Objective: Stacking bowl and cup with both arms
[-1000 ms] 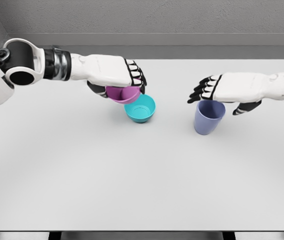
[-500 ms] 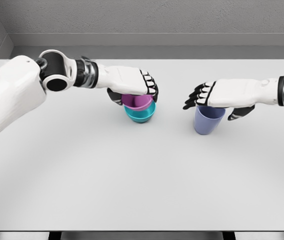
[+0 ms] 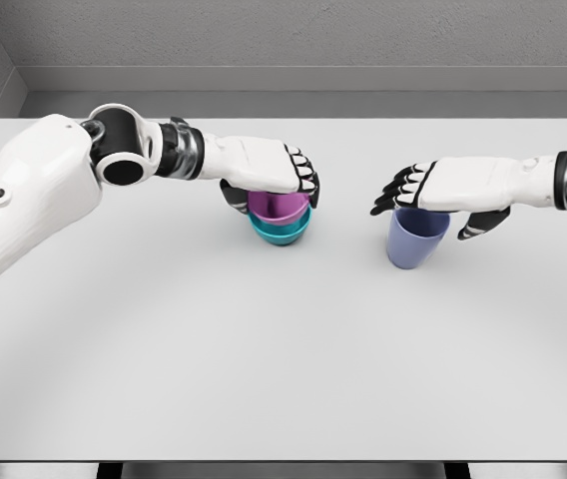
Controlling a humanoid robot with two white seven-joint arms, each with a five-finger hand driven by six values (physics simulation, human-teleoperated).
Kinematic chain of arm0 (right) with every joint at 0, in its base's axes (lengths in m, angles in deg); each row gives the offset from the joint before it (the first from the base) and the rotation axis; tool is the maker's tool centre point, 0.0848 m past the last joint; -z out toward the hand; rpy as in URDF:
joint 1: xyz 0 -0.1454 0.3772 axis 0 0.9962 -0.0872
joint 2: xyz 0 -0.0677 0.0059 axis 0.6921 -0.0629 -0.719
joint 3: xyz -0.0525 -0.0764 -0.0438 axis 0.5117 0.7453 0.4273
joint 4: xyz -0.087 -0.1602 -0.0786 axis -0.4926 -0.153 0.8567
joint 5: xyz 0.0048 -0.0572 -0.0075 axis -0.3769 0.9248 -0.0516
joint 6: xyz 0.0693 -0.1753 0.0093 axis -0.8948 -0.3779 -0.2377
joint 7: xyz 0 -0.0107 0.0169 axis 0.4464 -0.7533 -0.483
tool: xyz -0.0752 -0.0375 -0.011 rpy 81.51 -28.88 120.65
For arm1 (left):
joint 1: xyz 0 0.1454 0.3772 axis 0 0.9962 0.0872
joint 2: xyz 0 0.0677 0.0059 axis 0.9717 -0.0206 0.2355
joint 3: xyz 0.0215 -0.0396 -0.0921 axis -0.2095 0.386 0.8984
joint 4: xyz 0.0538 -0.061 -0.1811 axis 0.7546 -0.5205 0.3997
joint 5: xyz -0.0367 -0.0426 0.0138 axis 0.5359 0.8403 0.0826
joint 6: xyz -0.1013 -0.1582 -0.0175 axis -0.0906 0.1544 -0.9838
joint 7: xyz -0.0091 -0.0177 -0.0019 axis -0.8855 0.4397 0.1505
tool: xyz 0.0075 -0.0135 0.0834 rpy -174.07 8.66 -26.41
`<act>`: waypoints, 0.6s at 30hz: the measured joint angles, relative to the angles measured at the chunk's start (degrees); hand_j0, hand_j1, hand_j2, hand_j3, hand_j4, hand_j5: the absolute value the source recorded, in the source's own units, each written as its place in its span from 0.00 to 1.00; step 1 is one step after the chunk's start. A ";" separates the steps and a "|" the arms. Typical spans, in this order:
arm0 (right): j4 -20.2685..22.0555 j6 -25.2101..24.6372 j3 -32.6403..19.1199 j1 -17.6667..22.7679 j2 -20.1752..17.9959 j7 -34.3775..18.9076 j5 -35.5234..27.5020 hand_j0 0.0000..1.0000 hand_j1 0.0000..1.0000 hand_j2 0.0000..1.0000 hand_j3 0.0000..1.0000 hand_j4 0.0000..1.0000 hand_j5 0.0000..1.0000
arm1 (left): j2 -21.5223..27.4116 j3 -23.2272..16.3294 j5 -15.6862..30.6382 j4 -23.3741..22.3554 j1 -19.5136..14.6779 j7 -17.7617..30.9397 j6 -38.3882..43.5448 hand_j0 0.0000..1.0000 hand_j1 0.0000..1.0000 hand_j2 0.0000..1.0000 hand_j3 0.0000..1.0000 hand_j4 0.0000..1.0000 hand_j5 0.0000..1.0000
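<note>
A magenta bowl [image 3: 276, 208] sits nested inside a teal bowl [image 3: 282, 233] at the table's middle back. My left hand [image 3: 282, 180] lies over the magenta bowl's rim, with its fingers and thumb curled around it. To the right stands a periwinkle cup [image 3: 416, 239], upright on the table. My right hand [image 3: 425, 197] covers the cup's rim from above, fingers stretched to the left and thumb down on the cup's right side.
The white table [image 3: 264, 349] spreads wide in front of both hands. A strip of grey floor lies between its back edge and a grey wall [image 3: 293, 40]. The bowls and the cup stand roughly a hand's width apart.
My left hand carried the magenta bowl to the right and lowered it into the teal bowl. The right hand shifted slightly left over the cup and stayed there.
</note>
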 measured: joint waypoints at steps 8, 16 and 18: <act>-1.46 0.00 0.08 0.00 0.88 0.00 0.01 1.00 1.00 1.00 1.00 1.00 1.00 | -0.60 -0.26 -0.32 -0.70 0.88 -0.01 0.01 0.62 0.62 0.62 0.62 0.62 0.62; -2.08 0.00 0.44 0.00 1.27 0.00 0.02 1.00 1.00 1.00 1.00 1.00 1.00 | -0.83 -0.49 -0.25 -0.80 0.97 -0.08 -0.01 0.95 0.95 0.95 0.95 0.95 0.95; -2.12 0.00 0.63 0.00 1.40 0.00 0.01 1.00 1.00 1.00 1.00 1.00 1.00 | -0.78 -0.46 -0.11 -0.80 0.97 -0.12 -0.02 1.00 1.00 1.00 1.00 1.00 1.00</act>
